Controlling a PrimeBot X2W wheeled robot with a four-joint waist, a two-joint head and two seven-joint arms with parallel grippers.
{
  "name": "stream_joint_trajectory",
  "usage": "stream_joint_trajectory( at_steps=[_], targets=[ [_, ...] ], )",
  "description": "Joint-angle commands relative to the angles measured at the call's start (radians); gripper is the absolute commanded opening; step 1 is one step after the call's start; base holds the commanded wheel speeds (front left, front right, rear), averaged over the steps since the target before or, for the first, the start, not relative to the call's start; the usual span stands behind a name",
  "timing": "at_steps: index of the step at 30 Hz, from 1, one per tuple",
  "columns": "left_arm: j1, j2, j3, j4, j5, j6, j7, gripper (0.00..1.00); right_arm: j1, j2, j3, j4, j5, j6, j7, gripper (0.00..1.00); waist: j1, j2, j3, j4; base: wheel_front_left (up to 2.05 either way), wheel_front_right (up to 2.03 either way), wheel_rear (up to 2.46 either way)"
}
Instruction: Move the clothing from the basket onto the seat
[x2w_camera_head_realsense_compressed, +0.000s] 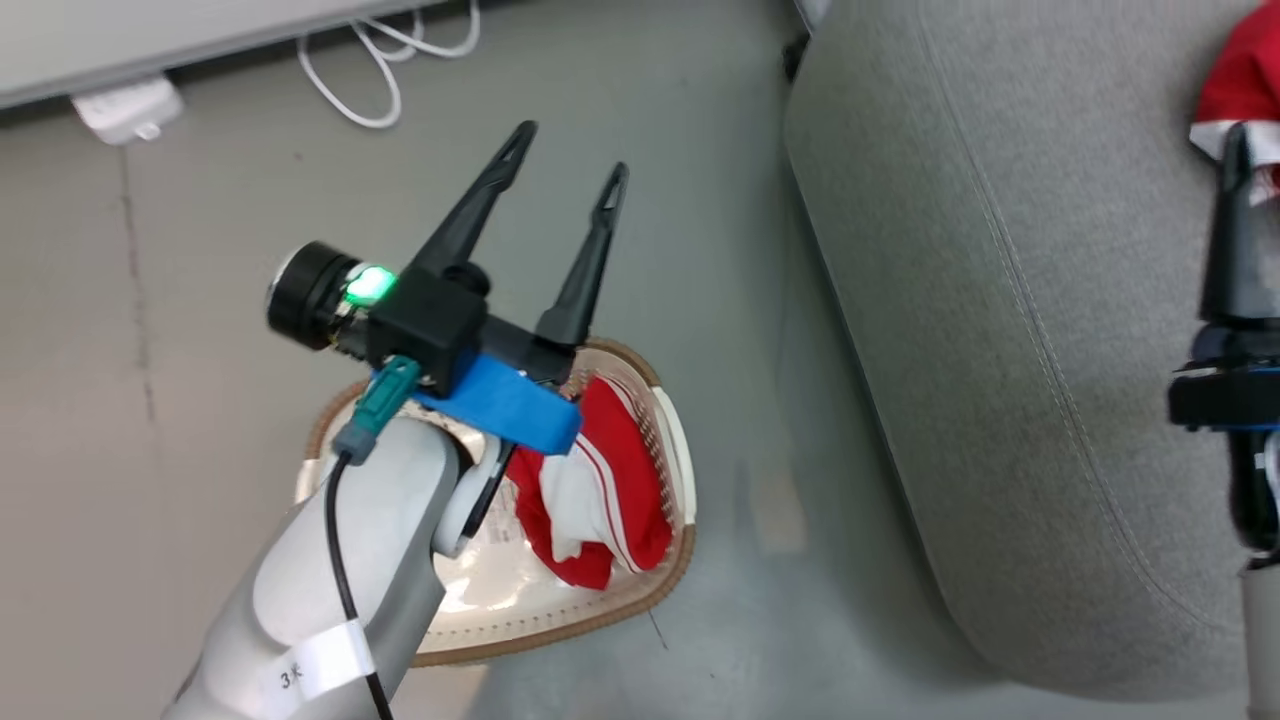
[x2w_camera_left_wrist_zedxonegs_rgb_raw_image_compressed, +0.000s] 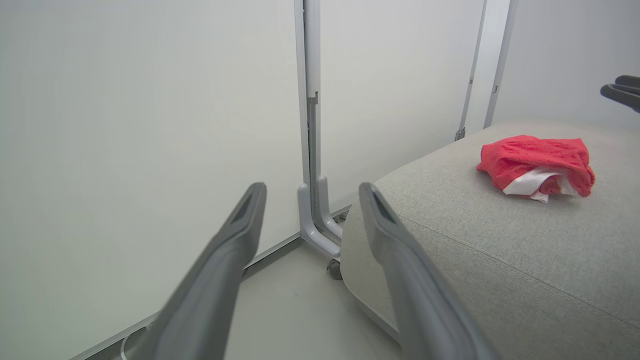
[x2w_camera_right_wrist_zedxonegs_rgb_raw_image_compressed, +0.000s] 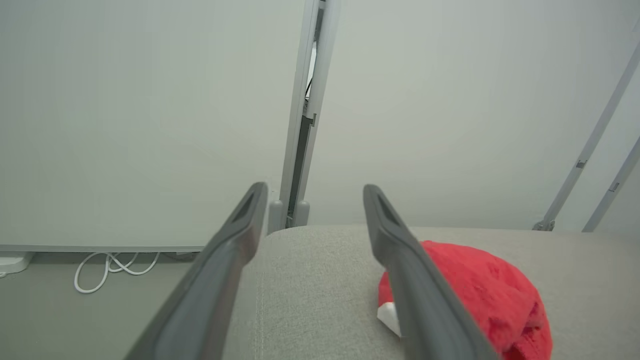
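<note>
Head view: one red-and-white garment (x2w_camera_head_realsense_compressed: 600, 480) lies crumpled in the cream basket (x2w_camera_head_realsense_compressed: 655, 585), bunched against the side nearer the seat, its white panel and thin stripes showing. The basket's brown woven-look rim frames it, and a label on the basket floor is partly visible. The basket stands on the grey floor (x2w_camera_head_realsense_compressed: 200, 330), near the grey upholstered seat (x2w_camera_head_realsense_compressed: 1000, 350) but apart from it.

A second garment (x2w_camera_left_wrist_zedxonegs_rgb_raw_image_compressed: 537, 162) rests in a loose heap on top of the seat cushion, red with a white fold poking out of its underside.

The left gripper (x2w_camera_head_realsense_compressed: 572, 150) hangs above the basket with its two dark fingers spread wide and nothing between them; blue tape (x2w_camera_head_realsense_compressed: 510, 405) wraps its base and a green light (x2w_camera_head_realsense_compressed: 368, 285) glows beside it. The right gripper (x2w_camera_right_wrist_zedxonegs_rgb_raw_image_compressed: 314, 189) is over the seat, fingers likewise apart and empty. In its wrist view one finger crosses in front of the second garment, and whether it touches the cloth cannot be told.

Farther out, a white cable (x2w_camera_head_realsense_compressed: 370, 70) loops on the floor by a white plug block (x2w_camera_head_realsense_compressed: 130, 110), below a pale wall panel (x2w_camera_left_wrist_zedxonegs_rgb_raw_image_compressed: 150, 125) and a grey post (x2w_camera_left_wrist_zedxonegs_rgb_raw_image_compressed: 311, 100).
</note>
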Motion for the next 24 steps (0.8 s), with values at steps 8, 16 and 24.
stream_joint_trajectory(
  at_steps=[8, 16, 24],
  targets=[
    [0.169, -0.035, 0.212, -0.026, 0.050, -0.005, -0.004, 1.00, 0.036, 0.044, 0.147, 0.005, 0.015, 0.000, -0.004, 1.00, 0.0001, 0.0000, -0.171, 0.119, 0.00, 0.00, 0.00],
    [0.323, -0.081, 0.386, -0.053, 0.113, -0.033, -0.004, 1.00, 0.120, 0.102, 0.226, 0.004, 0.045, 0.000, -0.004, 1.00, 0.0001, 0.0000, -0.269, 0.147, 0.00, 0.00, 0.00],
    [0.442, -0.113, 0.481, -0.071, 0.155, -0.070, -0.004, 1.00, 0.242, 0.136, 0.220, 0.017, 0.060, 0.000, -0.004, 1.00, 0.0001, 0.0000, -0.339, 0.142, 0.00, 0.00, 0.00]
  ],
)
